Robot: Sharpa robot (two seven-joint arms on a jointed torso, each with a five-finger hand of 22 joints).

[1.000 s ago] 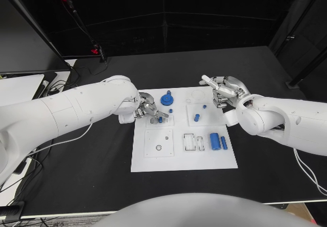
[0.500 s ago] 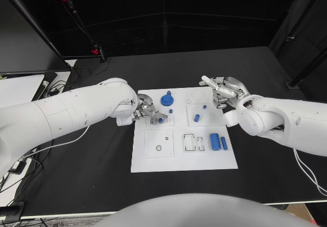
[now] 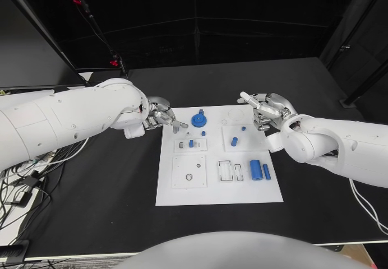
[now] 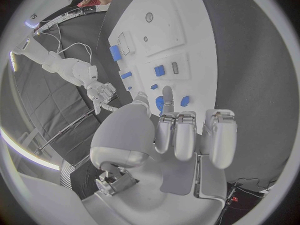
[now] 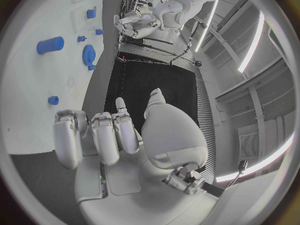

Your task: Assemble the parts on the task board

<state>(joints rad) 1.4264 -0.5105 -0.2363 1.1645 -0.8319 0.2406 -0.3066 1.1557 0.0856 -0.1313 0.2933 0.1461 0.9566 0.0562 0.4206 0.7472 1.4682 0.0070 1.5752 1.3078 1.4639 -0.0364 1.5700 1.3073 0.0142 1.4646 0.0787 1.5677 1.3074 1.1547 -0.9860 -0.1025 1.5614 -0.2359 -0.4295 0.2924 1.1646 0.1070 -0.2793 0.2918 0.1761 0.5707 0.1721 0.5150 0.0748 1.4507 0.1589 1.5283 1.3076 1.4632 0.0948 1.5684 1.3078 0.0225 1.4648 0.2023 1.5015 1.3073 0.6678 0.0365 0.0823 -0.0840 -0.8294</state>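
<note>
The white board (image 3: 218,190) is seen mid-table, with blue parts (image 3: 258,167) lying on it. The left hand (image 3: 162,119) is held loose at the board's far left corner, the right hand (image 3: 267,109) loose at its far right; nothing is grasped.

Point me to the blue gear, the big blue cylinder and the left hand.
blue gear (image 3: 199,119), head view, its toothed disc.
big blue cylinder (image 3: 254,167), head view, mid-body.
left hand (image 3: 162,119), head view, middle of the hand.

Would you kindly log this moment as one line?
left hand: empty, at task board far-left corner | right hand: empty, at far-right edge | blue gear: on board | stage: between grasps
</note>
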